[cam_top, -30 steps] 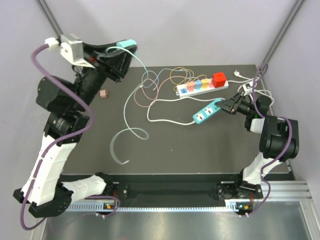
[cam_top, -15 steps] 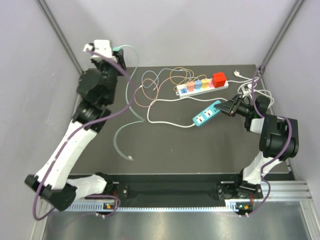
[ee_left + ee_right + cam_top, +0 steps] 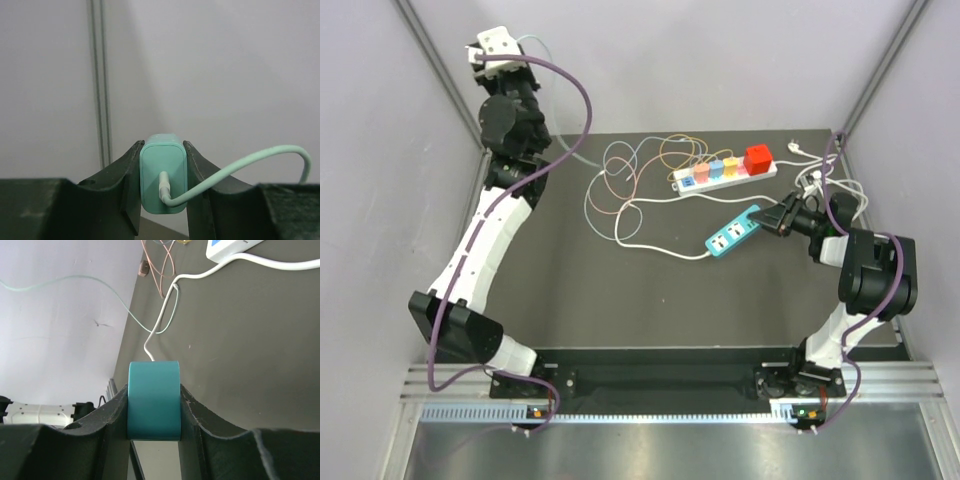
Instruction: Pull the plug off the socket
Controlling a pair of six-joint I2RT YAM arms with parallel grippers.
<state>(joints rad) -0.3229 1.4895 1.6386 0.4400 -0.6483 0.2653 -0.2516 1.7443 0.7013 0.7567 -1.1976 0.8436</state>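
Observation:
A mint-green plug [image 3: 163, 175] with its mint cable [image 3: 240, 167] sits between the fingers of my left gripper [image 3: 161, 150], which is shut on it. The left arm [image 3: 505, 120] reaches high into the far left corner, and the plug is apart from the socket. The socket, a teal power strip [image 3: 735, 230], lies at the right of the dark table. My right gripper [image 3: 782, 215] is shut on its right end, and the right wrist view shows that end [image 3: 154, 400] pinched between both fingers.
A white power strip [image 3: 725, 172] carrying several coloured plugs lies at the back right, with thin coloured cables [image 3: 640, 160] looped beside it. A white cable [image 3: 650, 245] runs from the teal strip across the table [image 3: 620, 300]. Grey walls close in both sides.
My left arm has swung back into the far left corner with the plug, lifting the mint cable off the table. The right gripper and teal strip have stayed put.

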